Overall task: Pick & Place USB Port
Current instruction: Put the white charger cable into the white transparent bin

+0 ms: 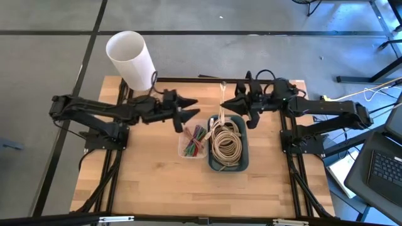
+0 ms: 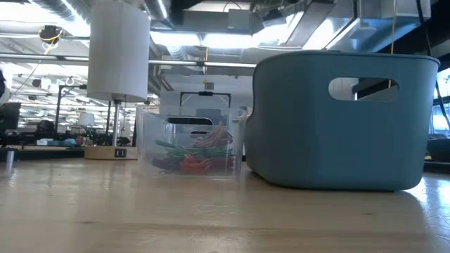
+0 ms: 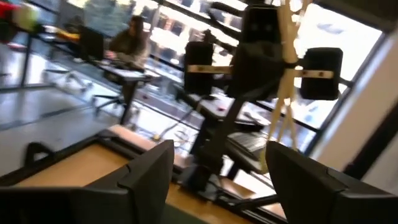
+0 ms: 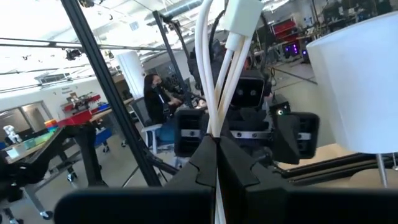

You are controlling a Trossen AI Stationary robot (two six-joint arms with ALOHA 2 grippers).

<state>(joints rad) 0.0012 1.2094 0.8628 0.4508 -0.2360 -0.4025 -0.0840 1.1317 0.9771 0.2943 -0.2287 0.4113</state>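
A white USB cable [image 1: 221, 94] runs from the coil of pale cables in the blue bin [image 1: 245, 157] up to my right gripper [image 1: 226, 103], which is shut on it above the bin's far edge. Its white plug end [image 4: 243, 17] sticks out past the fingers. My left gripper [image 1: 196, 108] is open, held in the air above the far end of the clear box of coloured cables [image 1: 193, 142] and pointing at the right gripper. In the left wrist view the cable [image 3: 284, 93] hangs in front of the right arm. The low view shows the bin [image 2: 344, 119] and the clear box [image 2: 193, 151], but no gripper. My right gripper pinches the white cable's strands [image 4: 216, 127] between its two fingers, a short way below the plug end. The fingers come level from the table's right side and lie across the cable. The plug end stands clear past them, and the rest hangs down to the coil in the bin.
A white lamp [image 1: 130, 59] stands at the table's far left corner, behind the left arm. The bin and clear box sit side by side at the table's middle. Bare wood [image 1: 157, 188] lies toward the near edge. A person sits at a desk [image 3: 127, 43] in the room beyond.
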